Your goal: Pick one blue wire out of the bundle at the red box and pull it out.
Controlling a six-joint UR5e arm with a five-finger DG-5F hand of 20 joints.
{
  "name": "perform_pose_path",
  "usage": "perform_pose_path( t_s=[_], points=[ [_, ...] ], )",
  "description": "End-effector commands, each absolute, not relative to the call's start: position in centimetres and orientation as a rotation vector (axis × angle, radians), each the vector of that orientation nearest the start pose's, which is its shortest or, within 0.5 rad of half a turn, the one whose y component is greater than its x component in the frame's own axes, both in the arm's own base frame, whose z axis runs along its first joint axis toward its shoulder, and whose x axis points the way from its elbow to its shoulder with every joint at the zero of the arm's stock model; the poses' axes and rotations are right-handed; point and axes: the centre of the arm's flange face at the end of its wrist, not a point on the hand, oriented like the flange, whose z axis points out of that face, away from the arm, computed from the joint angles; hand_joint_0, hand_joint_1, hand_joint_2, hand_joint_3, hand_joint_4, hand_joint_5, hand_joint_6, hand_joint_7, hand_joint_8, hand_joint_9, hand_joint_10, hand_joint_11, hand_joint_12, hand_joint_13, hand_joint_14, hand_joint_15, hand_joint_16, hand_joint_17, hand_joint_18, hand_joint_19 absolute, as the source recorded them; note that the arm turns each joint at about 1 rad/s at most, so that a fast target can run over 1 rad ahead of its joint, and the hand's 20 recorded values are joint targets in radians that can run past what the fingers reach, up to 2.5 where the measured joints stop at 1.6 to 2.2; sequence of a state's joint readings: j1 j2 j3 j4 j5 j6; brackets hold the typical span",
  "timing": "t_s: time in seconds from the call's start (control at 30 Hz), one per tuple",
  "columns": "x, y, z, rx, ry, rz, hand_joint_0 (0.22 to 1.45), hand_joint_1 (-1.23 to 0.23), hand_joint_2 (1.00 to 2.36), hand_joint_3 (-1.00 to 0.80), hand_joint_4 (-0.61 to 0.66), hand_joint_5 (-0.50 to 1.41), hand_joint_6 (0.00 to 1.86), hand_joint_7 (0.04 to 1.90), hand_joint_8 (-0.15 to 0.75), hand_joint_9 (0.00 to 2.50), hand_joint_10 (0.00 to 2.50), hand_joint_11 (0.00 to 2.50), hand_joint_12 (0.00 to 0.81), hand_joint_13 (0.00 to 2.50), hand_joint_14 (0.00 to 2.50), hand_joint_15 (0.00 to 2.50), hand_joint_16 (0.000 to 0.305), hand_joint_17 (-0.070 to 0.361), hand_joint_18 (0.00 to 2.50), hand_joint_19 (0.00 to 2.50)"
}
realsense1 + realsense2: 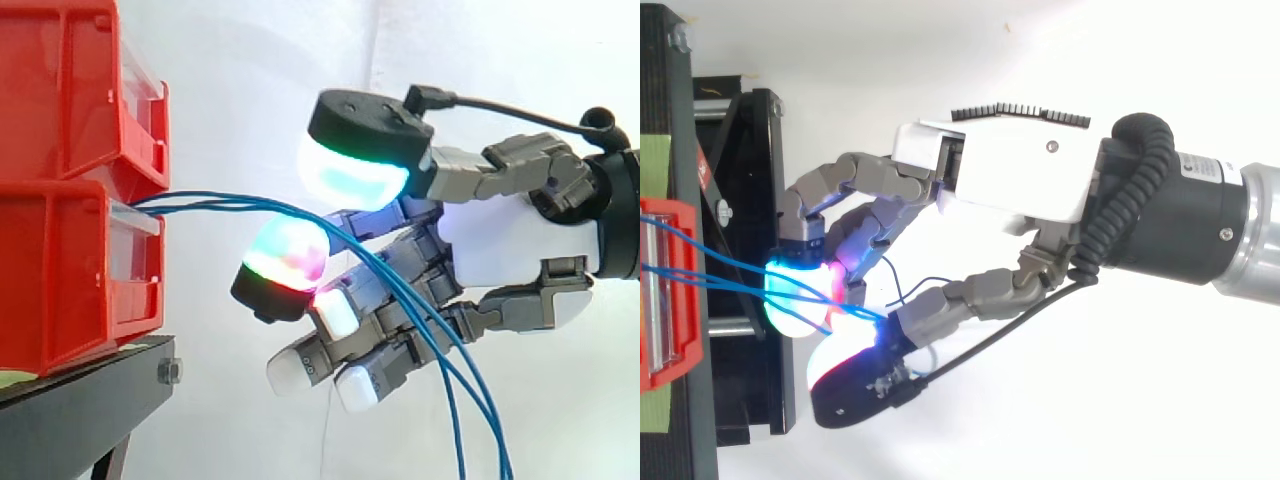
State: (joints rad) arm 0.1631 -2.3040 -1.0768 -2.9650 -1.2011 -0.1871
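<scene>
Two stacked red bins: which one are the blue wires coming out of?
The lower red bin: the blue wires leave over its front lip, below the upper bin.

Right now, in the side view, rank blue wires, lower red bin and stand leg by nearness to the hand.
1. blue wires, crossing the hand itself.
2. lower red bin, to its left.
3. stand leg, bottom left.
</scene>
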Motion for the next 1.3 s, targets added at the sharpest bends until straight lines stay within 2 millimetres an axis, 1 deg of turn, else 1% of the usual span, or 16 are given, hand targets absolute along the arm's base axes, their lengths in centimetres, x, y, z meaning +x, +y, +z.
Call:
perform_pose_path(
  t_s=[0.0, 0.03, 0.1, 0.2, 0.3, 0.47, 0.6, 0.7, 0.83, 0.87, 0.9, 0.97, 1.0, 1.07, 1.13, 1.27],
  points=[
    [76.9, -4.4, 28.0, 1.203, 1.207, 0.877, 0.55, -0.58, 1.0, -0.5, 0.29, -0.12, 0.8, 1.14, 0.394, 0.9, 0.01, 0.56, 0.463, 0.76, 0.01, 0.28, 0.058, 0.13, 0.79, 0.46],
    [77.0, -4.4, 28.1, 1.202, 1.206, 0.878, 0.56, -0.57, 1.0, -0.5, 0.29, -0.11, 0.79, 1.16, 0.392, 0.91, 0.01, 0.56, 0.462, 0.76, 0.01, 0.28, 0.057, 0.128, 0.78, 0.46],
    [76.9, -4.4, 28.0, 1.203, 1.209, 0.876, 0.58, -0.6, 1.01, -0.41, 0.28, -0.11, 0.79, 1.18, 0.393, 0.92, 0.01, 0.56, 0.461, 0.77, 0.01, 0.28, 0.056, 0.126, 0.78, 0.47],
    [76.9, -4.3, 28.1, 1.203, 1.21, 0.877, 0.58, -0.71, 1.01, -0.3, 0.28, -0.14, 0.84, 1.16, 0.4, 0.91, 0.02, 0.59, 0.467, 0.77, 0.01, 0.28, 0.057, 0.127, 0.8, 0.46],
    [76.9, -4.3, 28.0, 1.203, 1.21, 0.877, 0.6, -0.8, 1.02, -0.26, 0.27, -0.15, 0.87, 1.17, 0.397, 0.89, 0.01, 0.62, 0.471, 0.77, 0.01, 0.29, 0.057, 0.127, 0.8, 0.45],
    [76.9, -4.4, 28.0, 1.204, 1.21, 0.875, 0.65, -0.9, 1.02, -0.27, 0.22, -0.17, 0.9, 1.1, 0.395, 0.87, 0.02, 0.65, 0.469, 0.76, 0.01, 0.27, 0.056, 0.127, 0.81, 0.42],
    [76.9, -4.3, 28.0, 1.203, 1.211, 0.876, 0.7, -0.96, 1.01, -0.35, 0.27, -0.19, 0.91, 1.07, 0.389, 0.85, 0.02, 0.65, 0.468, 0.76, 0.01, 0.27, 0.056, 0.126, 0.81, 0.39],
    [76.9, -4.3, 28.0, 1.203, 1.21, 0.877, 0.72, -0.97, 1.0, -0.48, 0.28, -0.19, 0.92, 1.03, 0.385, 0.84, 0.01, 0.64, 0.462, 0.75, 0.01, 0.27, 0.056, 0.126, 0.81, 0.38],
    [77.0, -4.3, 28.3, 1.202, 1.205, 0.881, 0.67, -0.94, 1.0, -0.5, 0.3, -0.17, 0.89, 1.06, 0.379, 0.85, 0.01, 0.65, 0.457, 0.75, 0.01, 0.27, 0.056, 0.125, 0.81, 0.4],
    [77.2, -4.3, 28.5, 1.199, 1.2, 0.885, 0.6, -0.86, 1.0, -0.5, 0.31, -0.16, 0.87, 1.09, 0.381, 0.86, 0.01, 0.63, 0.46, 0.76, 0.01, 0.27, 0.056, 0.125, 0.81, 0.41],
    [77.3, -4.2, 29.0, 1.195, 1.192, 0.891, 0.55, -0.74, 1.0, -0.5, 0.33, -0.13, 0.84, 1.14, 0.379, 0.89, 0.01, 0.58, 0.463, 0.77, 0.01, 0.27, 0.057, 0.128, 0.82, 0.43],
    [77.4, -4.3, 29.1, 1.194, 1.19, 0.889, 0.54, -0.63, 1.0, -0.5, 0.31, -0.09, 0.77, 1.24, 0.38, 0.92, 0.01, 0.51, 0.46, 0.78, 0.01, 0.28, 0.057, 0.128, 0.82, 0.45],
    [77.4, -4.3, 29.3, 1.192, 1.192, 0.889, 0.55, -0.55, 1.0, -0.5, 0.31, -0.08, 0.75, 1.21, 0.376, 0.95, 0.01, 0.48, 0.456, 0.79, 0.01, 0.28, 0.056, 0.126, 0.81, 0.46],
    [77.4, -4.3, 29.2, 1.192, 1.197, 0.888, 0.58, -0.5, 1.0, -0.5, 0.31, -0.07, 0.71, 1.25, 0.38, 0.99, 0.01, 0.47, 0.45, 0.8, 0.01, 0.29, 0.055, 0.123, 0.8, 0.49],
    [77.3, -4.3, 29.3, 1.192, 1.2, 0.891, 0.6, -0.5, 1.01, -0.44, 0.31, -0.06, 0.71, 1.24, 0.38, 1.0, 0.01, 0.47, 0.452, 0.81, 0.01, 0.3, 0.054, 0.122, 0.8, 0.49],
    [77.3, -4.3, 29.2, 1.195, 1.205, 0.889, 0.59, -0.67, 1.01, -0.35, 0.28, -0.09, 0.75, 1.21, 0.402, 1.0, 0.01, 0.53, 0.464, 0.81, 0.01, 0.3, 0.056, 0.125, 0.83, 0.48]
  ],
)
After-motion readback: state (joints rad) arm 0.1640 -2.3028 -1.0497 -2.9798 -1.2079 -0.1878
